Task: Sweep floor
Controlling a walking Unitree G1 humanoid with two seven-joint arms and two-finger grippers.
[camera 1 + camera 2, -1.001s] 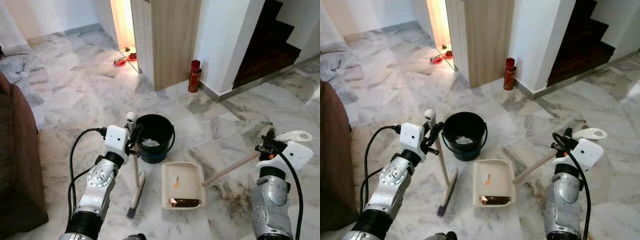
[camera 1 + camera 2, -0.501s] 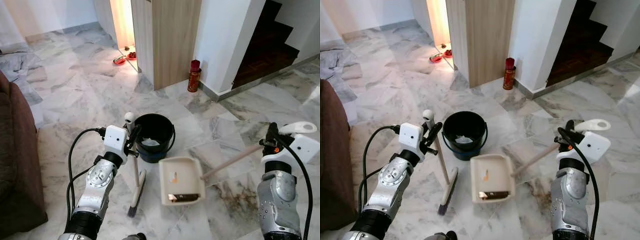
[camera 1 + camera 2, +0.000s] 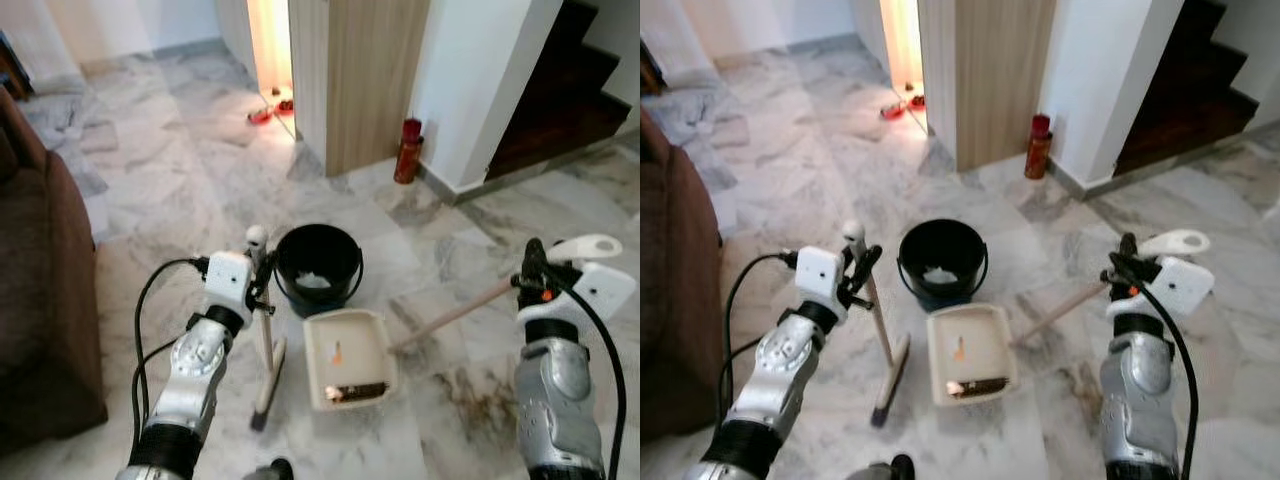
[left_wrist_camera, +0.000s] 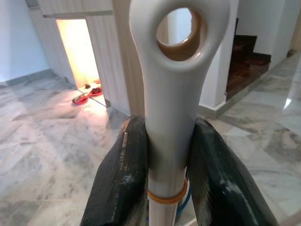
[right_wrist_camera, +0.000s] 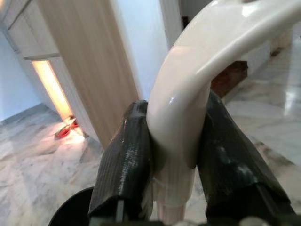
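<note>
Since the earlier frames the camera has shifted: the sofa (image 3: 40, 290) takes more of the left side and the whole scene sits further right. The dustpan (image 3: 349, 358) is held up off the marble floor (image 3: 170, 180); half a second ago its far edge looked raised toward the bucket.

The left gripper (image 3: 262, 283) is clamped on the upper end of the broom (image 3: 265, 345); the left wrist view shows both fingers (image 4: 120, 174) pressed against the white handle just under its hanging hole. The broom stands almost upright, bristle head on the floor at the near end, just left of the dustpan.

The right gripper (image 3: 530, 268) is closed around the white looped grip of the dustpan handle (image 3: 450, 312). That handle's long axis runs from the gripper down and left to the pan.

The dustpan holds a small orange scrap and a dark strip of debris along its near edge. The black bucket (image 3: 318, 268), just beyond the pan, has pale rubbish at the bottom.
</note>
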